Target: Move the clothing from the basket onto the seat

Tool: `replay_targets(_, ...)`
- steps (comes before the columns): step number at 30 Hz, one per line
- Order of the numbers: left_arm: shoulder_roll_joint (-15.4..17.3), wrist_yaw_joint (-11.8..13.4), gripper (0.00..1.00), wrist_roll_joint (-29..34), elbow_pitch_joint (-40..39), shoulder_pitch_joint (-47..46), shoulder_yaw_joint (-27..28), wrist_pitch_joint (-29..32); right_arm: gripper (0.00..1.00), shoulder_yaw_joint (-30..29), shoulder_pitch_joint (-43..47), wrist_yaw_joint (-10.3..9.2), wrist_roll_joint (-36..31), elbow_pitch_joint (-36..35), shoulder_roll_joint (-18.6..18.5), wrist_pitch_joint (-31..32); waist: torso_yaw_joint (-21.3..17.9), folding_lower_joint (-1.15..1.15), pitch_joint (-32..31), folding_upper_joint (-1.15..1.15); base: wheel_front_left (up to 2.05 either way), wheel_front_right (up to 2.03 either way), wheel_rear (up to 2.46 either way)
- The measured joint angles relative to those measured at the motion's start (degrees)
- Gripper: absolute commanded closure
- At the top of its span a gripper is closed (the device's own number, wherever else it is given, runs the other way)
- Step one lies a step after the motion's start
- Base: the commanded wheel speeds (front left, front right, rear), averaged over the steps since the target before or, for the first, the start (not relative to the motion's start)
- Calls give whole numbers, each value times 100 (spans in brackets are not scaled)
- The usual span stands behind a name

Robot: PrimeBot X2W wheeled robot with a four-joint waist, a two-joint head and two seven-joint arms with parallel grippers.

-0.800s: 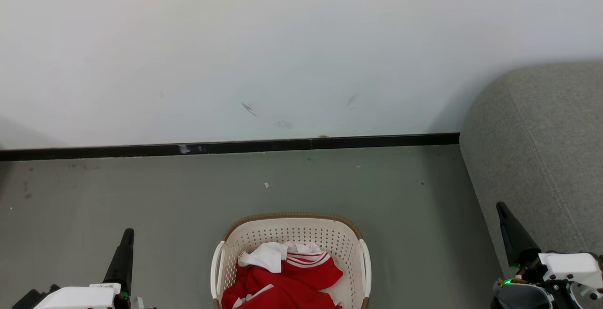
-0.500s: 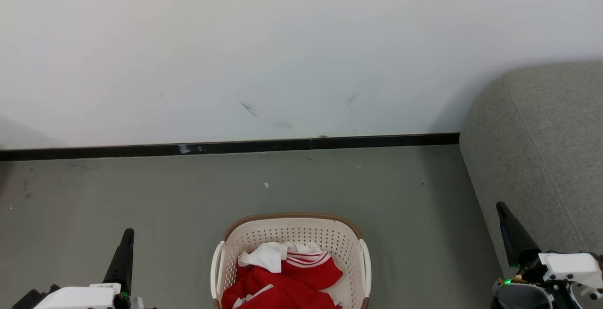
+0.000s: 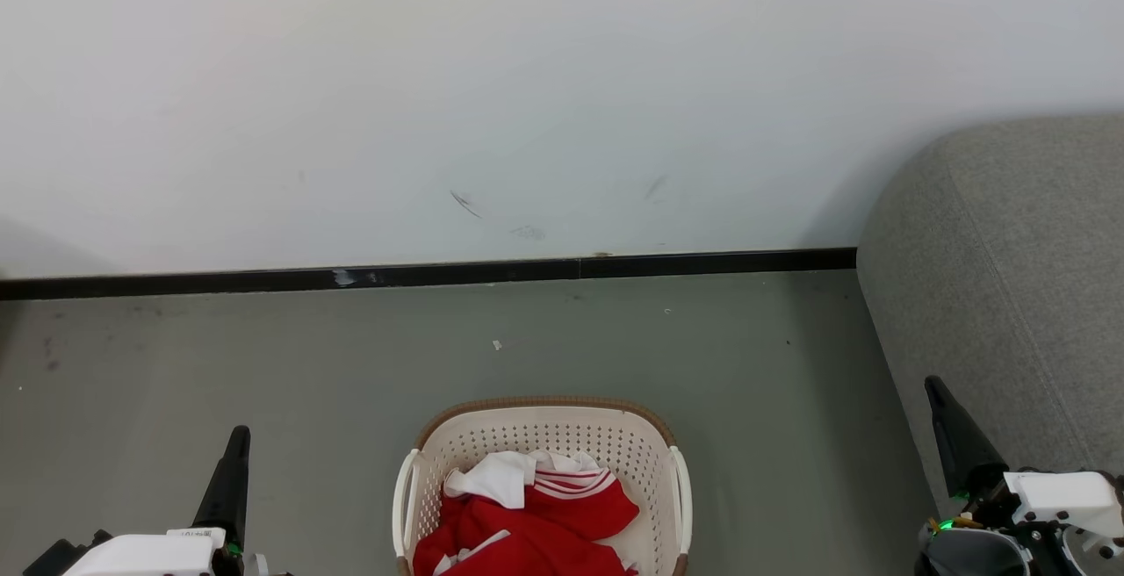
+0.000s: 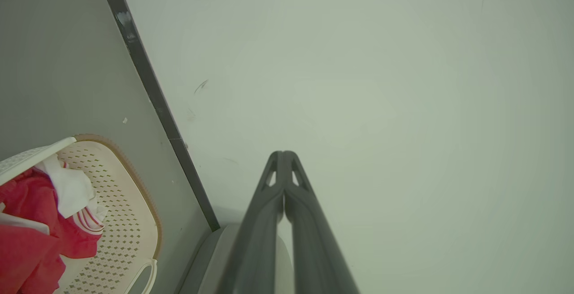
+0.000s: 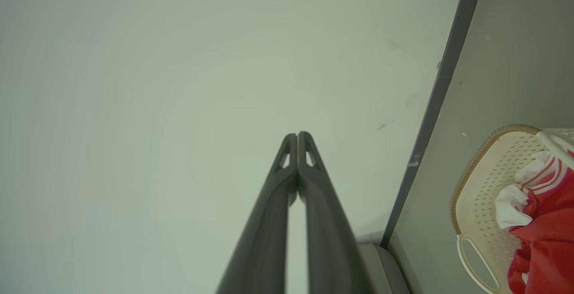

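1. Left gripper (image 4: pixel 283 155): fingertips pressed together and holding nothing. It stands left of the basket (image 3: pixel 544 406), well apart from it, and points toward the wall (image 3: pixel 527 75).
2. Right gripper (image 5: pixel 297 136): likewise clenched and empty. It stands right of the basket, close beside the seat (image 3: pixel 1010 277).
3. Judgement: both flank the basket in a rest posture, and no reach has begun.
4. The clothing (image 3: pixel 536 519) lies crumpled inside the basket, with a white panel uppermost. None of it is on the seat.
5. The basket stands on the floor (image 3: pixel 263 356). The seat is to its right, so the carry is judged short.
6. The head view's edge cuts off the basket's near end and the lower clothing. The seat runs out of frame. The garment's folds underneath cannot be made out.
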Motion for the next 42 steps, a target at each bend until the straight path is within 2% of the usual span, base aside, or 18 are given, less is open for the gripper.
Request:
replay_targets(3,0,0,100,0,0,0,0,0,100,0,0,0,0,0,0,0,0,0,0,0,0,0,0)
replay_targets(4,0,0,0,0,0,0,0,0,0,0,0,0,0,0,0,0,0,0,0,0,0,0,0)
replay_targets(5,-13,1,0,-2,31,14,-4,-1,0,-1,14,-1,-1,27,10,-1,0,0,0,0,0,0,0)
replay_targets(6,-43,2,100,-2,86,57,-10,-1,100,0,53,-4,-1,87,34,-1,0,0,0,0,0,0,0)
replay_targets(7,-83,3,0,-2,149,110,-19,-1,0,4,113,-5,-2,154,63,-1,0,0,0,0,0,0,0)
replay_targets(11,-236,7,0,-2,375,371,-76,-2,0,20,415,-9,-2,374,181,-16,-1,0,1,0,0,0,0)
replay_targets(21,-222,9,0,75,288,375,-160,-155,0,86,416,-8,-197,250,171,-209,-2,0,8,0,0,0,0)
replay_targets(28,-191,9,0,354,204,374,-270,-310,0,136,417,-8,-604,126,82,-338,3,5,6,0,0,0,0)
replay_targets(34,-109,9,0,653,165,371,-366,-448,0,144,417,-8,-1132,-22,-24,-465,12,25,-7,0,0,0,0)
replay_targets(42,-12,9,0,1137,118,344,-458,-615,0,157,416,-8,-1931,-225,-90,-633,29,66,-45,0,0,0,0)
